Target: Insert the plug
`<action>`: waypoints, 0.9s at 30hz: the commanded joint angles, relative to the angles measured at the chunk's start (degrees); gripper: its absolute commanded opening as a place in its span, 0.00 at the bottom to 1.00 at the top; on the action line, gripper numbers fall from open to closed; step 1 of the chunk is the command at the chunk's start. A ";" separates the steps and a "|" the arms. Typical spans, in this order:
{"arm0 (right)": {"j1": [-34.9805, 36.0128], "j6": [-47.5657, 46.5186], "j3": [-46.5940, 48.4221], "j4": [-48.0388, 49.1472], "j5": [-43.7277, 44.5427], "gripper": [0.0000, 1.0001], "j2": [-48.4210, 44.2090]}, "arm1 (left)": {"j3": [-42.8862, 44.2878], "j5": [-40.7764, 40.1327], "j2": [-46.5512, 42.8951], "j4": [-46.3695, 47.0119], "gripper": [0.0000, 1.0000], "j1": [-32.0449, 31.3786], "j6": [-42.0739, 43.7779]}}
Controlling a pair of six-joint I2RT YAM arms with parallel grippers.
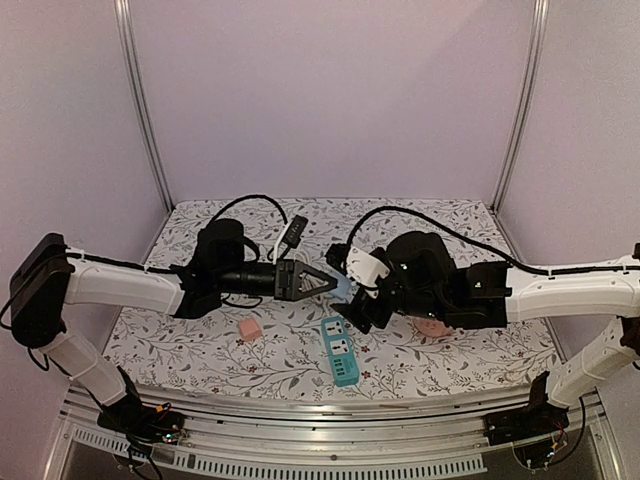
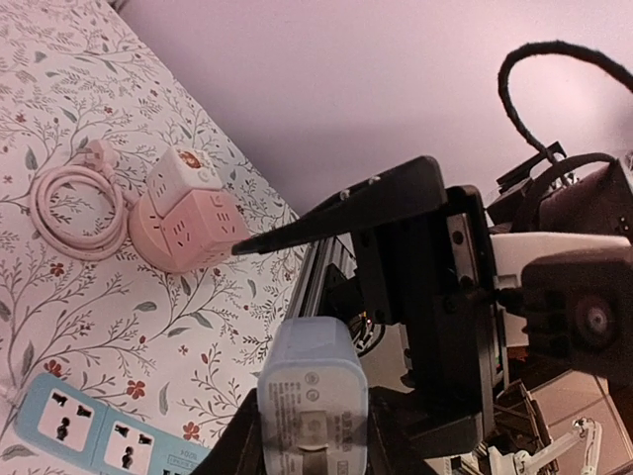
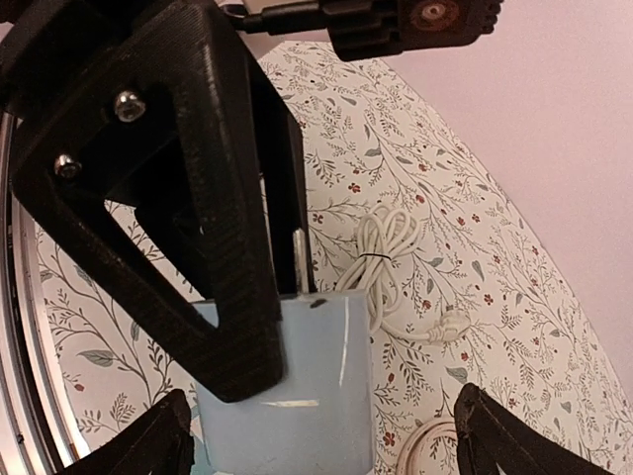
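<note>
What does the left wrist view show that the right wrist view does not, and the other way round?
Only the left wrist view: a pink cube socket and the blue power strip. Only the right wrist view: a bundled white cable. Both: the light blue adapter in the left fingers, and the floral cloth.

I work in a robot test cell, a lab set-up and no home. Blank lilac walls [image 1: 330, 90] stand framed by aluminium posts [image 1: 140, 100]. The table [image 1: 450, 365] wears flowered cloth, and a slotted metal rail [image 1: 330, 412] at its near edge carries my arm bases [image 1: 130, 405] and bare wiring [image 1: 150, 432].
</note>
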 commanded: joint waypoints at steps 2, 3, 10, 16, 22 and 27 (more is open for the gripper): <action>0.05 8.80 -3.82 2.68 2.14 0.97 -5.74 | -0.73 2.63 -1.84 7.43 0.00 -0.15 0.94; 0.03 10.35 -4.41 2.69 1.74 0.98 -6.55 | -0.82 3.00 -1.85 8.88 0.00 0.19 0.62; -3.16 28.24 -12.38 15.45 -10.84 0.96 -16.14 | 0.03 5.11 -2.36 15.92 0.00 1.68 -1.52; -6.51 41.36 -16.67 28.63 -22.13 0.89 -19.12 | 0.17 6.12 -1.95 26.03 0.00 1.78 -6.83; -6.55 45.79 -16.01 34.32 -24.44 0.80 -17.49 | 0.75 5.83 -0.75 31.52 0.00 1.78 -11.00; -6.58 48.12 -13.65 36.12 -27.33 0.76 -15.00 | 1.45 5.60 0.36 33.31 0.00 1.69 -12.32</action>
